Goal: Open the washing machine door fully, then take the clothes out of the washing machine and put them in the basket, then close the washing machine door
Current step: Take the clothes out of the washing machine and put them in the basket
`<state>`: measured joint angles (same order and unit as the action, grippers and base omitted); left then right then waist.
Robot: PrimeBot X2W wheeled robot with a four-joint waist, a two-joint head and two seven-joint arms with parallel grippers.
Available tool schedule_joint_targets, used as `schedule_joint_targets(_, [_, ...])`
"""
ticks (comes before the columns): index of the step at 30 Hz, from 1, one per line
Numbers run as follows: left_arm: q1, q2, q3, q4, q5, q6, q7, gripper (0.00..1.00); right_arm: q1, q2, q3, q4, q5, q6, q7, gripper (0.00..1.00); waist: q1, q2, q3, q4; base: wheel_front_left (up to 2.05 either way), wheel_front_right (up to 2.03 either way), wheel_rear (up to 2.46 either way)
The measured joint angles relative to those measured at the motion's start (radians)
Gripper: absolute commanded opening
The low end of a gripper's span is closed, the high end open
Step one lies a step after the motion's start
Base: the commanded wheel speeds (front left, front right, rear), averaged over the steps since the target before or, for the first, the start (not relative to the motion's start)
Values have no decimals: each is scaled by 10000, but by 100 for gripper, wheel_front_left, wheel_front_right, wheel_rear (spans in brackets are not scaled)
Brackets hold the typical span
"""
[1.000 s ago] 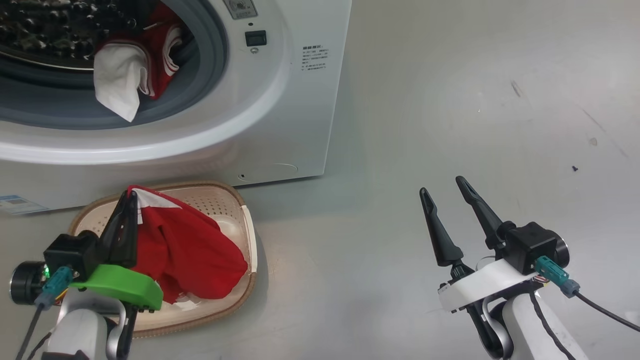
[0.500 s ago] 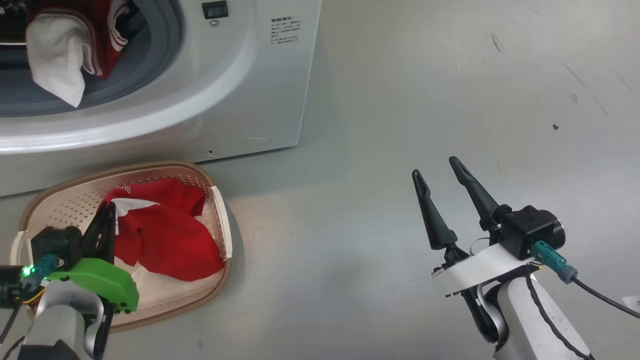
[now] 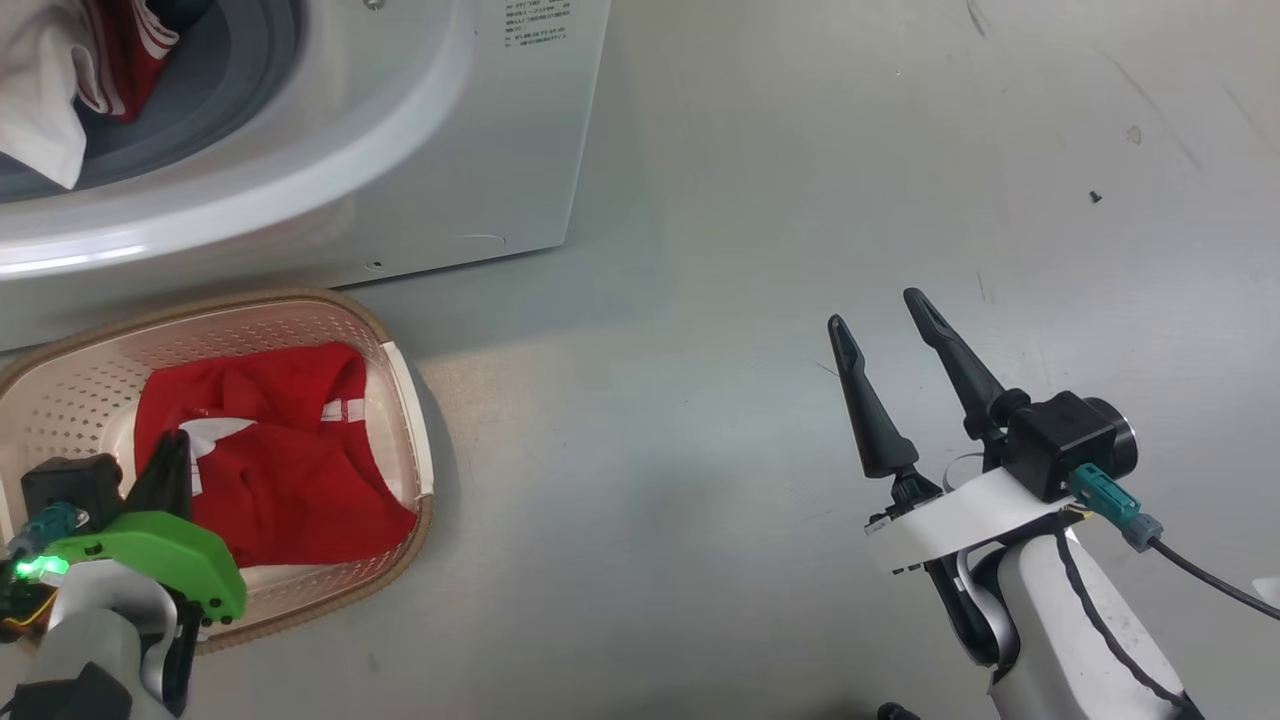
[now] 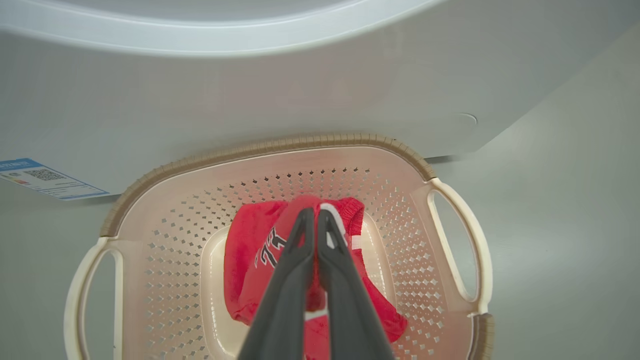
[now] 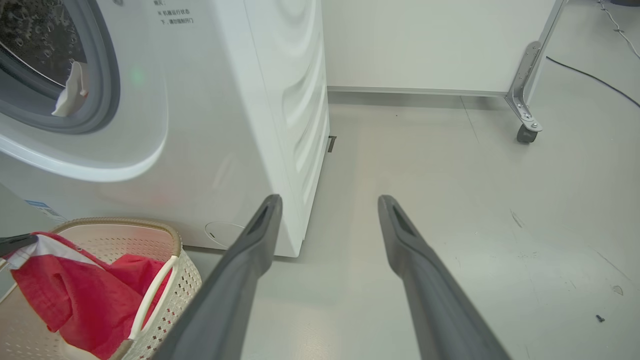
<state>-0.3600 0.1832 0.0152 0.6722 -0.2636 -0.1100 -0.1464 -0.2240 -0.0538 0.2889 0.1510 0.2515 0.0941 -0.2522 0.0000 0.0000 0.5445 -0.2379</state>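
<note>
Head view, L arm: my left gripper has its fingers pressed together, pinching a crumpled red jersey w/ white trim.
Head view, jersey posn: it lies in the small cream perforated plastic basket w/ brown woven-look rim, which sits on the grey floor just in front of the large white front-loading washing machine.
Head view, R arm: right gripper is spread wide and empty, well apart from the basket.
Head view, opening: clothes in the drum, white and red, hang over the grey gasket.
L wrist view: fingertips meet on the jersey's white-edged fold, approx. mid-basket.
R wrist view: jaws wide, nothing between them. At the frame's left edge a finger of the L arm lifts the white trim, so I judge the grip is on.
Key relation: the jersey hangs below the L tips, inside the rim, so I judge release needs only opening. The clothes in the drum lie up and fwd of the L arm, which is the nearer one.
</note>
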Motion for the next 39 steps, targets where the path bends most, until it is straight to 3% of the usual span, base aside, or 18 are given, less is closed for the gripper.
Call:
schedule_joint_targets(15, [-514, -109, 199, 1603, -265, 6, -221, 0, -193, 10, -31, -38, -169, -4, 0, 100, 0, 0, 376, -12, 0, 0, 0])
schedule_joint_targets(16, [-541, -115, 205, 1689, -270, 6, -221, 20, -201, 12, -31, -36, -169, -4, 0, 100, 0, 0, 373, -15, 0, 0, 0])
schedule_joint_targets(17, [-563, -119, 217, 1776, -272, 6, -222, 48, -211, 13, -31, -31, -169, -4, 0, 100, 0, 0, 368, -17, 0, 0, 0])
schedule_joint_targets(18, [-590, -119, 217, 1864, -272, 6, -224, 100, -220, 13, -31, -21, -171, -4, 0, 100, 0, 0, 361, -17, 0, 0, 0])
schedule_joint_targets(39, [-1036, -527, -267, 2635, -211, -25, -957, 100, -236, 29, -56, 330, -244, 2, 0, 100, 0, 0, -571, 405, 0, 0, 0])
